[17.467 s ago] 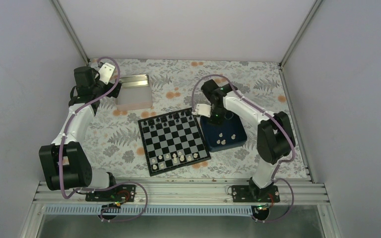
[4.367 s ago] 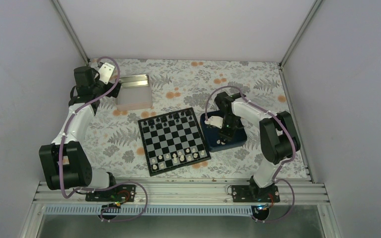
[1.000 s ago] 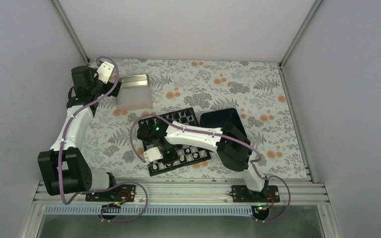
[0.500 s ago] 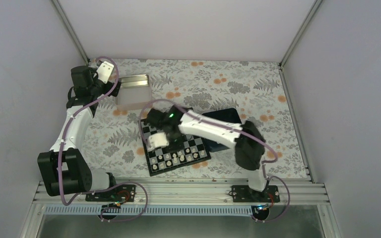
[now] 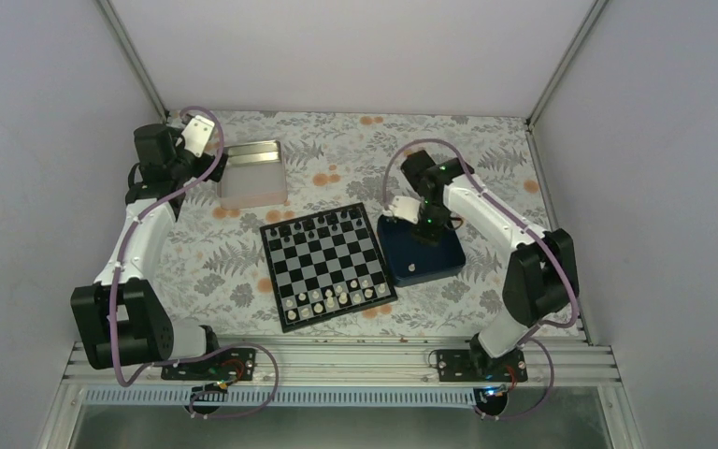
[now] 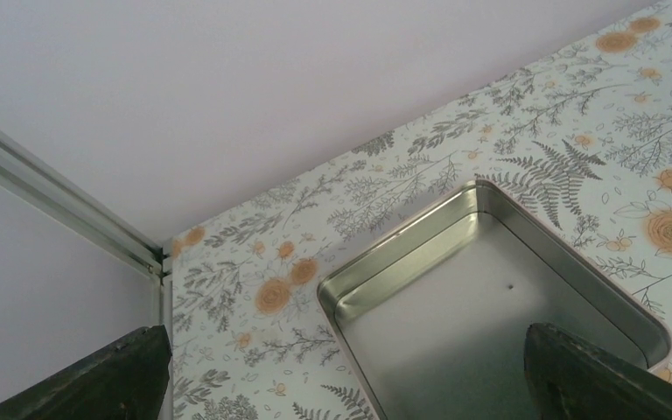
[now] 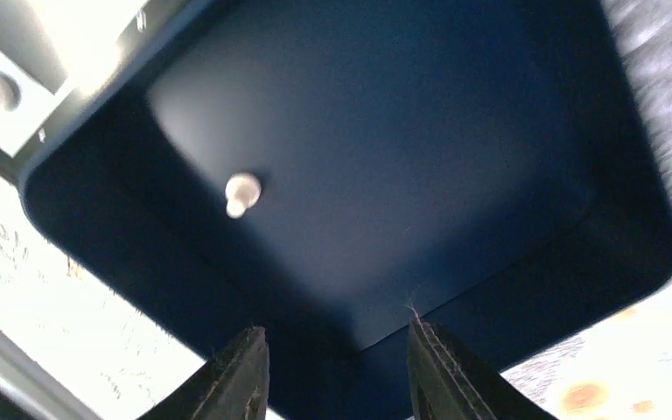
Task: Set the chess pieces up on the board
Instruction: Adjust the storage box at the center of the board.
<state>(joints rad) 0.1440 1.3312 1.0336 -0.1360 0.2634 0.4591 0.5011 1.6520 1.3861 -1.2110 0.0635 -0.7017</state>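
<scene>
As the right gripper (image 7: 331, 334) returns from the board (image 5: 327, 267) to the tray (image 5: 441, 262) at its 3 o'clock, jaws released and empty, 1 white piece (image 7: 242, 192) awaits fetching.

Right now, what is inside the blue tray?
One white piece is in the tray; the floor around it is bare. The fingers of the right gripper cover a strip at one wall, so that part cannot be seen.

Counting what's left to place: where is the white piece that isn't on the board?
The white piece sits alone in the dark blue tray, just right of the chessboard in the top view, toward the tray's near edge.
</scene>
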